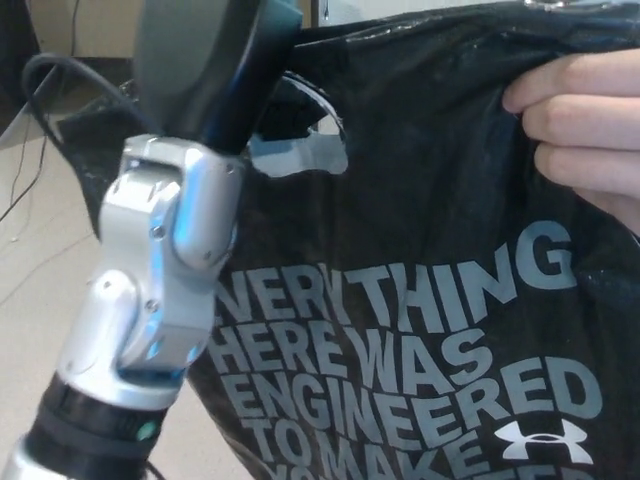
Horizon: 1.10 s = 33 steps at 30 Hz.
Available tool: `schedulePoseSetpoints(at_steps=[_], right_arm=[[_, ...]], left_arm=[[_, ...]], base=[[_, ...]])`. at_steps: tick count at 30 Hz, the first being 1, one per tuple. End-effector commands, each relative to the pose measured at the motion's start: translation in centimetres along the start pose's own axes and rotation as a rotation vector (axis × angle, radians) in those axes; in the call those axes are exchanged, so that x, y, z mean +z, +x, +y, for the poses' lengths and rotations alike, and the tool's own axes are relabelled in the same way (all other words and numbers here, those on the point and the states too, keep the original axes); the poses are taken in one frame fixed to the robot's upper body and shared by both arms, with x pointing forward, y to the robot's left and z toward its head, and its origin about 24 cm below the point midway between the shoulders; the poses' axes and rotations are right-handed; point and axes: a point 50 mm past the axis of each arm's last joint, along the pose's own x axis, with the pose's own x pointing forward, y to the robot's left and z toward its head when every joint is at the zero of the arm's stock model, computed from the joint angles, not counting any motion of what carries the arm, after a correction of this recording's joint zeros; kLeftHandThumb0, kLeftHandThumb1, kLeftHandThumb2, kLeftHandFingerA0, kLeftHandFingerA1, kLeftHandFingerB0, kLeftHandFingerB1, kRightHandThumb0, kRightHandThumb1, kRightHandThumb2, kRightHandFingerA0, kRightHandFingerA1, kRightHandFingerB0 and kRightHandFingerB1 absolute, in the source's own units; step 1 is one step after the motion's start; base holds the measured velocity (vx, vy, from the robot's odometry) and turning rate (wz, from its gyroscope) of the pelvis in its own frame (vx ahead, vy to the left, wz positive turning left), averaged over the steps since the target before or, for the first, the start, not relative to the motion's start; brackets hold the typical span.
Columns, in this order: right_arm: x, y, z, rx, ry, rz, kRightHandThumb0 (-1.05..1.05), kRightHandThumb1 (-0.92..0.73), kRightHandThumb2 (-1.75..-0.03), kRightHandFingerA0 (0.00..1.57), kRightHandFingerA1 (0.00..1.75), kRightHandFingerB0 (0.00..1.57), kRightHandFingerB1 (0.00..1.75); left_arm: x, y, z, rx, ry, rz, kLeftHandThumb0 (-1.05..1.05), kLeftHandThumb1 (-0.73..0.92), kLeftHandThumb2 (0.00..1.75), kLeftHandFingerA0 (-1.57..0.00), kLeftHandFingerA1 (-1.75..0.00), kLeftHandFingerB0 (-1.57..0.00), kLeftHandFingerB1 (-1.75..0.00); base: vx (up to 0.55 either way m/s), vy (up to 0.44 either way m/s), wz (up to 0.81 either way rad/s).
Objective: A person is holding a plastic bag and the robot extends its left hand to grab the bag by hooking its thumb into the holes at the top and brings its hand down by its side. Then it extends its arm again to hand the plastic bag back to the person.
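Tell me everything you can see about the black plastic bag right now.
The black plastic bag is glossy, wrinkled thin film that fills most of the head view, hanging upright. Grey capitals read "EVERYTHING HERE WAS ENGINEERED TO MAKE", with a white logo low on the right. A cut-out handle hole sits near its upper left. A person's hand pinches its upper right edge. The robot's left arm reaches toward the hole; its hand is hidden.
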Motion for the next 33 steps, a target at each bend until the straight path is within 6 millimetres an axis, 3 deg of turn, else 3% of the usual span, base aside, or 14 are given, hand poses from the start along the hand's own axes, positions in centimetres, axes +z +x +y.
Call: schedulePoseSetpoints(at_steps=[1,3,7,8,9,10,12,14,17,18,21,27,28,33], right_arm=[[-0.4,-0.5,-0.4,-0.004,-0.017,-0.002,-0.39,-0.71,-0.61,0.66,0.5,0.43,0.36],[-0.5,-0.6,-0.4,-0.001,-0.017,-0.002,-0.39,-0.72,-0.61,0.66,0.5,0.43,0.36],[-0.8,-1.2,-0.2,0.02,-0.029,-0.01,-0.39,-0.71,-0.61,0.73,0.52,0.42,0.35],[-1.0,-1.4,-0.1,0.025,-0.029,-0.007,-0.39,-0.71,-0.61,0.73,0.52,0.42,0.35],[-1.0,-1.4,-0.1,0.03,-0.026,-0.006,-0.38,-0.71,-0.61,0.75,0.52,0.41,0.35],[-0.9,-1.3,-0.1,0.031,-0.034,-0.012,-0.37,-0.72,-0.61,0.79,0.52,0.42,0.35],[-0.6,-0.9,-0.2,0.029,-0.028,-0.009,-0.36,-0.72,-0.62,0.81,0.52,0.43,0.35],[-0.5,-0.6,-0.2,0.028,-0.025,-0.01,-0.36,-0.72,-0.62,0.81,0.52,0.43,0.35],[-0.4,-0.7,-0.1,0.027,-0.027,-0.019,-0.35,-0.71,-0.61,0.84,0.54,0.44,0.35],[-0.5,-0.9,-0.1,0.029,-0.031,-0.019,-0.34,-0.71,-0.61,0.85,0.54,0.44,0.36],[-0.8,-1.1,-0.1,0.035,-0.041,-0.014,-0.36,-0.72,-0.61,0.85,0.54,0.43,0.36],[-1.1,-1.6,0.2,0.049,-0.023,0.005,-0.33,-0.72,-0.61,0.86,0.54,0.46,0.37],[-1.1,-1.5,0.1,0.047,-0.027,0.006,-0.33,-0.72,-0.61,0.87,0.54,0.45,0.36],[-1.1,-1.4,0.2,0.053,-0.032,0.012,-0.35,-0.72,-0.62,0.86,0.53,0.47,0.37]], left_arm=[[-0.1,1.0,-0.9,0.095,0.006,-0.011,-0.42,0.54,0.57,-0.67,-0.43,-0.28,-0.31],[-0.2,1.1,-1.1,0.111,0.008,-0.017,-0.42,0.59,0.58,-0.71,-0.45,-0.29,-0.31],[-0.7,0.7,-1.2,0.204,-0.064,-0.036,-0.26,0.86,0.66,-1.17,-1.08,-0.48,-0.36],[-0.8,0.6,-1.3,0.225,-0.072,-0.042,-0.26,0.86,0.66,-1.17,-1.08,-0.48,-0.36],[-0.9,0.6,-1.2,0.256,-0.101,-0.061,-0.22,0.89,0.67,-1.05,-1.57,-0.57,-0.41],[-1.0,0.7,-0.9,0.281,-0.106,-0.081,-0.23,0.79,0.65,-0.92,-1.75,-0.83,-0.56],[-1.0,0.9,-0.5,0.323,-0.114,-0.091,-0.1,0.69,0.83,-0.89,-1.75,-0.73,-1.28],[-1.1,1.0,-0.2,0.351,-0.099,-0.099,-0.09,0.69,0.85,-0.89,-1.75,-0.7,-1.38],[-1.0,1.1,0.2,0.379,-0.053,-0.124,-0.13,0.75,0.77,-0.89,-1.73,-0.67,-1.32],[-0.9,0.9,0.2,0.383,-0.054,-0.13,-0.12,0.69,0.81,-1.11,-1.64,-0.74,-1.26],[-1.0,0.7,0.2,0.4,-0.044,-0.151,-0.17,0.77,0.71,-0.94,-1.73,-0.66,-1.31],[-1.4,0.2,0.5,0.387,-0.038,-0.162,-0.16,0.78,0.72,-0.92,-1.72,-0.68,-1.29],[-1.5,0.3,0.6,0.391,-0.037,-0.163,-0.13,0.69,0.78,-1.11,-1.63,-0.78,-1.25],[-2.1,0.0,1.1,0.408,-0.034,-0.18,-0.1,0.7,0.79,-0.95,-1.7,-0.67,-1.38]], base=[[0.0,0.0,0.0],[0.0,0.0,0.0],[0.0,0.0,0.0],[0.0,0.0,0.0],[0.0,0.0,0.0],[0.0,0.0,0.0],[0.0,0.0,0.0],[0.0,0.0,0.0],[0.0,0.0,0.0],[0.0,0.0,0.0],[0.0,0.0,0.0],[0.0,0.0,0.0],[0.0,0.0,0.0],[0.0,0.0,0.0]])
